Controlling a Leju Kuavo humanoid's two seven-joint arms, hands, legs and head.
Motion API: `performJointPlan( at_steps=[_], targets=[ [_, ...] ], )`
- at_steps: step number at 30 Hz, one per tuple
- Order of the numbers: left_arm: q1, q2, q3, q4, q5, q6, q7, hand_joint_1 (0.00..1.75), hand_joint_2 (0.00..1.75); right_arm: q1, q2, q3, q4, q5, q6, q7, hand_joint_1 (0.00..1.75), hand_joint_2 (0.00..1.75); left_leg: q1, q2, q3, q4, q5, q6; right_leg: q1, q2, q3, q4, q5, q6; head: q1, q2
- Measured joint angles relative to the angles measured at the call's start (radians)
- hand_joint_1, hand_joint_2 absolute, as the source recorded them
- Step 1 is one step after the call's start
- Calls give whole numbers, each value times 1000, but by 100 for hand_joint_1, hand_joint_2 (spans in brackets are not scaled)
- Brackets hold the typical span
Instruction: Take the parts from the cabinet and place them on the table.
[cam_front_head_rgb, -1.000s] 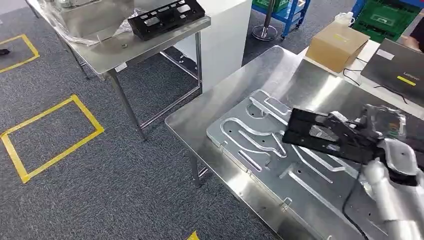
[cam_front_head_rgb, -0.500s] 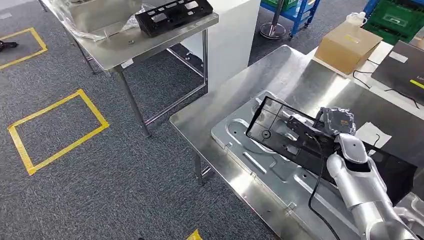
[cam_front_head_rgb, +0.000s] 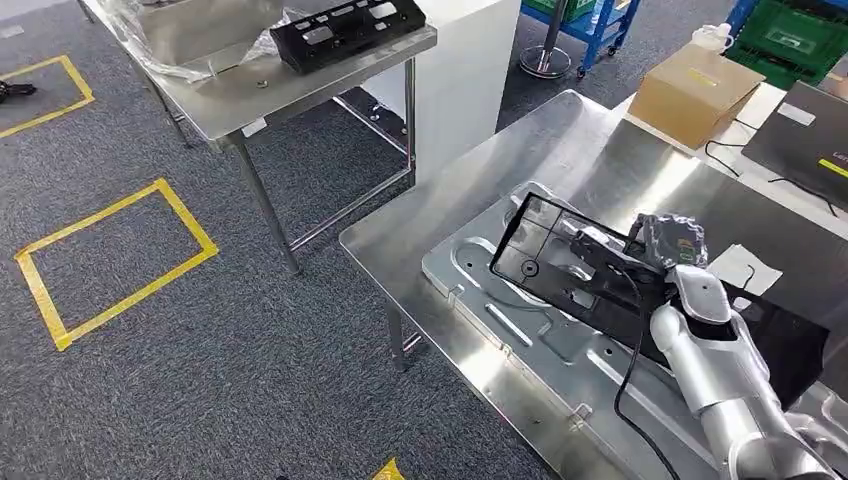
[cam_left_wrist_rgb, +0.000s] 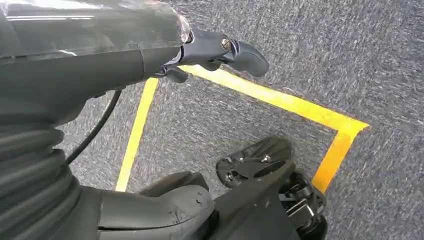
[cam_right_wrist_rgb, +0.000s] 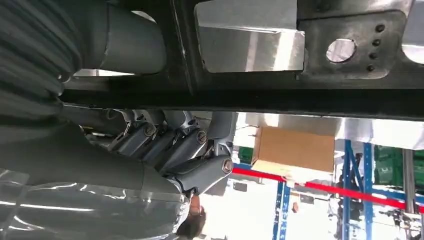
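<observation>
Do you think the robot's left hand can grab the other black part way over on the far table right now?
Probably not. The left hand hangs low over the carpet with its yellow tape, holding nothing, while that black part lies on the far table, across a stretch of open floor. The robot would likely have to walk over first.

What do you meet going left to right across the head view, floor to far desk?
Yellow tape square → black part on the far table → black part held over the near table → right hand → cardboard box → laptop.
</observation>
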Motion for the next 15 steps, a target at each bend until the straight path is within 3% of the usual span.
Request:
performJointPlan(
  at_steps=[5, 7, 8, 10, 15],
  targets=[
    [1, 0, -2, 0, -2, 4, 3, 0, 175, 0, -2, -9, 17, -20, -13, -11, 175, 175, 0, 0, 0, 0, 0, 0, 0, 0, 0, 0, 0, 0, 0, 0],
    [1, -1, -2, 0, -1, 32, -39, 0, 175, 6, -2, -13, 20, -26, -13, -12, 175, 175, 0, 0, 0, 0, 0, 0, 0, 0, -1, -1, 0, 0, 0, 0],
    [0, -1, -6, 0, -3, 57, -72, 0, 175, 17, -5, -16, 20, -29, -14, -13, 0, 0, 0, 0, 0, 0, 0, 0, 0, 0, 0, -1, 0, 0, 0, 0],
    [-3, -1, -15, 0, -3, 79, -104, 0, 175, 35, -13, -22, 18, -35, -21, -19, 0, 0, 0, -1, 0, 0, 0, 0, 0, -2, 0, -1, -1, 0, 0, 0],
    [-4, -1, -26, 0, -4, 83, -113, 0, 175, 61, -34, -48, 6, -50, -34, -28, 0, 0, 0, -2, 0, 0, -1, 1, 0, -2, 0, -1, -1, 0, 0, 0]
  ],
)
